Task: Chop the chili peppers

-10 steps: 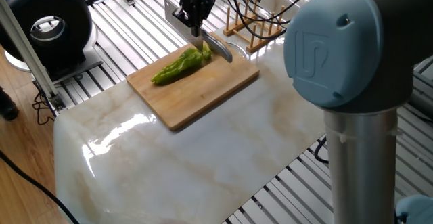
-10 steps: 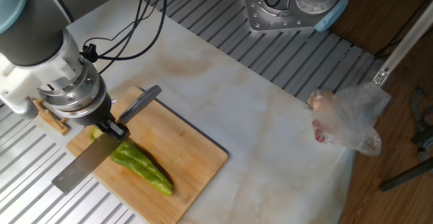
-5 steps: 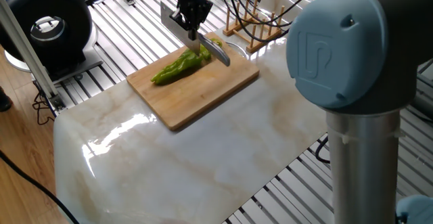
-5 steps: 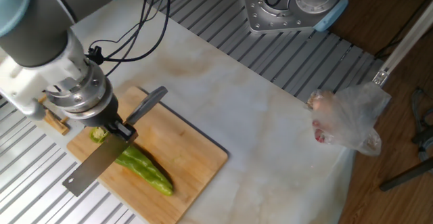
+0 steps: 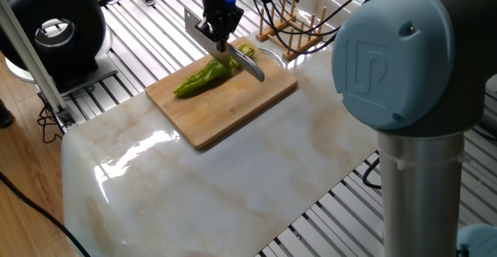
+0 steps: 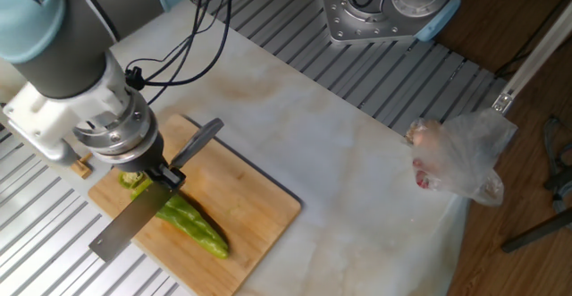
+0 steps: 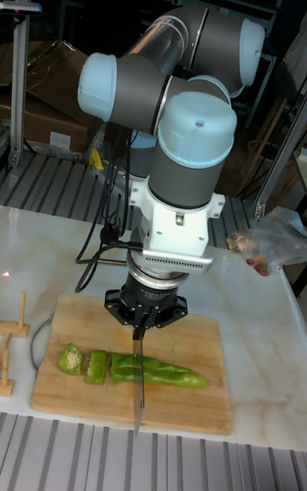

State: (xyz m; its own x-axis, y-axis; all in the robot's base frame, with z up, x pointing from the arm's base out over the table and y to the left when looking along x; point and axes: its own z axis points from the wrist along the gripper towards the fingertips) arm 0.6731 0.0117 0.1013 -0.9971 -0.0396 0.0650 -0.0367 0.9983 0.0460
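A robot arm holds a knife over a green pepper on a cutting board, with two pieces already cut.

The board sits on the marble table; on the board lies the chili pepper, and beside its cut end are the slices. The gripper is clamped on the knife, whose blade crosses the pepper near that cut end. The wrinkled, rounded pepper could roll or slide under the blade (nothing pins it), giving uneven cuts; loose slices may stick to the blade or skid off the board.
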